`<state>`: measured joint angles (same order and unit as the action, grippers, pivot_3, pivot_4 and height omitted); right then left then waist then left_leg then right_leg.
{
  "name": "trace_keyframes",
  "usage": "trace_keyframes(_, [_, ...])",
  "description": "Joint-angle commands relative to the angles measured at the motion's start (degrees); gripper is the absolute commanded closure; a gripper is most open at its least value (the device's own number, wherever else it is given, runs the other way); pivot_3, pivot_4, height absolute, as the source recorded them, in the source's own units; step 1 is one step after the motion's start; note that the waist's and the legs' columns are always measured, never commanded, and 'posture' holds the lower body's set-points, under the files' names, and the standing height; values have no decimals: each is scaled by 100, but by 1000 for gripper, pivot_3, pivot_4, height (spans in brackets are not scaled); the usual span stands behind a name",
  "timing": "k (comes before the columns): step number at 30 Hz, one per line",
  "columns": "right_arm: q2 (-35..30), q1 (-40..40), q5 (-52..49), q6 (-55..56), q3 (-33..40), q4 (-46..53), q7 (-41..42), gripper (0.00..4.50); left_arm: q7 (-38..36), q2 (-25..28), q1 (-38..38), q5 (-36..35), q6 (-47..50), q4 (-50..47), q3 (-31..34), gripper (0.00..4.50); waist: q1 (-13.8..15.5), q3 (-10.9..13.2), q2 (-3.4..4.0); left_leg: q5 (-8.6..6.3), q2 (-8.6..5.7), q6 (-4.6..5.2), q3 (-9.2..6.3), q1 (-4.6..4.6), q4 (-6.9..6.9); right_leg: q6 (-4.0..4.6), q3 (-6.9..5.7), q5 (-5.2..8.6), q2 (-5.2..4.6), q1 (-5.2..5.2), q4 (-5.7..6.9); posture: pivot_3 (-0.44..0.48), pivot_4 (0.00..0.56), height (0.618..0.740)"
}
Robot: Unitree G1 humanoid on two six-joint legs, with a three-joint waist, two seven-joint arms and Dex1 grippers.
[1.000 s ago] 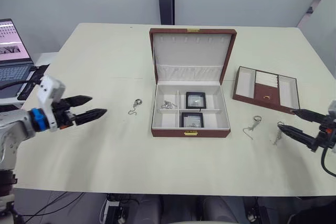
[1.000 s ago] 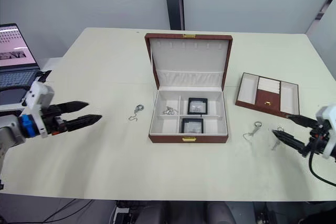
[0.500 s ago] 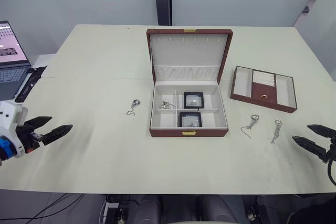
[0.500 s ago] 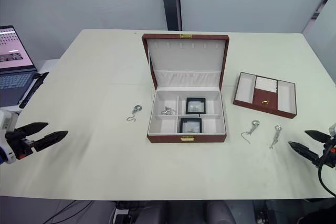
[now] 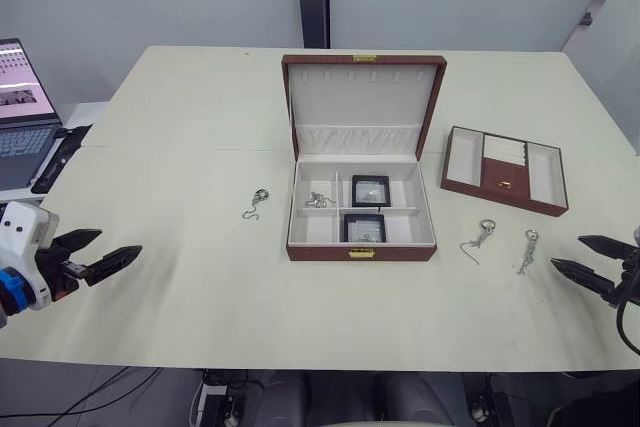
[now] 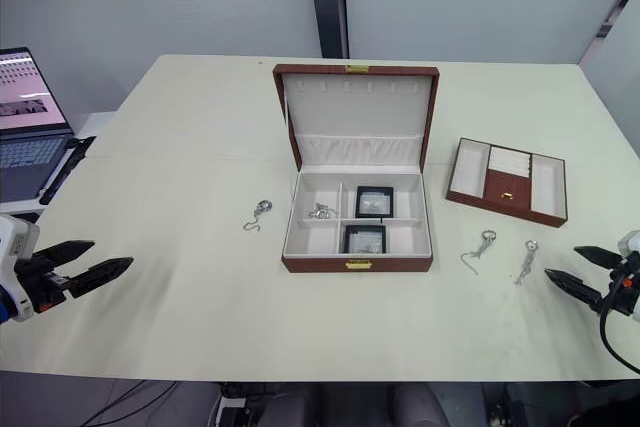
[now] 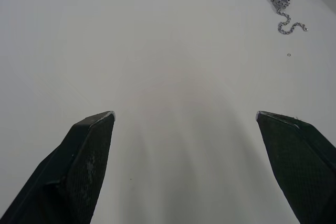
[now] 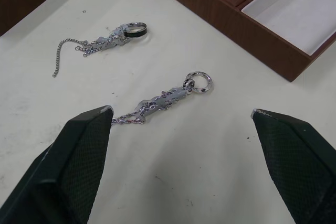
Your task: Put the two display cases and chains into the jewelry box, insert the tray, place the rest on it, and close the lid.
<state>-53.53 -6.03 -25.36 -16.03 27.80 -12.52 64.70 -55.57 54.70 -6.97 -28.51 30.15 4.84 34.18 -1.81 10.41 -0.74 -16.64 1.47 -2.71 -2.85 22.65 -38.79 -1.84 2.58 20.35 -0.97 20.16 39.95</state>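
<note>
We've got the table w/ the box at centre, lid up. Both cases sit in its right-hand compartments, one behind the other, and a silvery bit lies in a left compartment. The tray rests to the right of the box, only a small gap from it. Two chain pieces lie between box and right gripper, a third to the left of the box. Left gripper hovers near the table's left edge, fingers spread, empty; right gripper's fingers also spread, empty, just beside the nearer chain. Our read: loose pieces come next. To do it well, go for the ring end, not the thin chain, come down low and flat to the surface, close slowly so it doesn't skid.
</note>
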Motion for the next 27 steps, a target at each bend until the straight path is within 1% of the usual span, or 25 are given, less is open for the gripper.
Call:
trace_keyframes(1, [-36,45,1,56,45,112,-10,0,38,29,16,-31,-20,-134,176,25,0,0,0,0,0,0,0,0,0,0,0,0,0,0,0,0,150,740])
trace_keyframes(8, [-6,49,-68,2,75,207,-17,0,164,-63,99,-100,32,-280,180,25,1,0,0,0,0,0,0,0,0,0,0,0,0,0,0,0,150,740])
trace_keyframes(10, [1,12,-165,-75,121,401,13,0,277,-171,107,-162,71,-423,222,25,1,0,1,0,0,0,1,0,0,0,0,0,0,0,0,0,150,740])
trace_keyframes(14, [40,32,-580,-520,162,1183,11,0,653,-499,215,-357,294,-895,205,25,7,-1,1,0,1,0,-2,1,-1,0,1,0,0,-1,2,0,150,740])
trace_keyframes(17, [114,110,-939,-954,39,2055,-145,0,984,-810,279,-477,413,-1302,110,25,13,-1,1,0,1,0,-4,2,-2,0,3,0,0,-3,2,0,150,740])
trace_keyframes(20, [182,359,-1251,-1304,-275,2857,-294,0,1529,-1322,451,-560,496,-1849,-122,25,11,-1,0,0,1,-1,-7,2,-4,0,3,0,-1,-5,1,0,150,740])
trace_keyframes(22, [208,512,-1405,-1467,-447,3202,-352,0,1810,-1599,535,-571,547,-2143,-298,25,18,-1,0,1,0,-1,-12,3,-8,-1,4,0,-1,-8,1,0,150,740])
trace_keyframes(23, [214,594,-1464,-1537,-538,3345,-391,0,1972,-1767,588,-581,568,-2272,-401,25,19,-1,-1,1,0,-1,-16,6,-10,-1,4,0,-1,-8,1,0,150,740])
trace_keyframes(25, [256,843,-1557,-1639,-789,3608,-484,0,2341,-2162,654,-348,453,-2575,-909,25,24,-2,-1,1,-3,-1,-18,10,-11,-1,4,0,-3,-7,-1,0,150,740])
trace_keyframes(27, [272,1007,-1602,-1703,-955,3754,-537,0,2684,-2541,774,-277,374,-2664,-1127,25,34,-2,-2,1,-8,-1,-17,10,-14,-1,2,-1,-6,-9,-2,0,150,740])
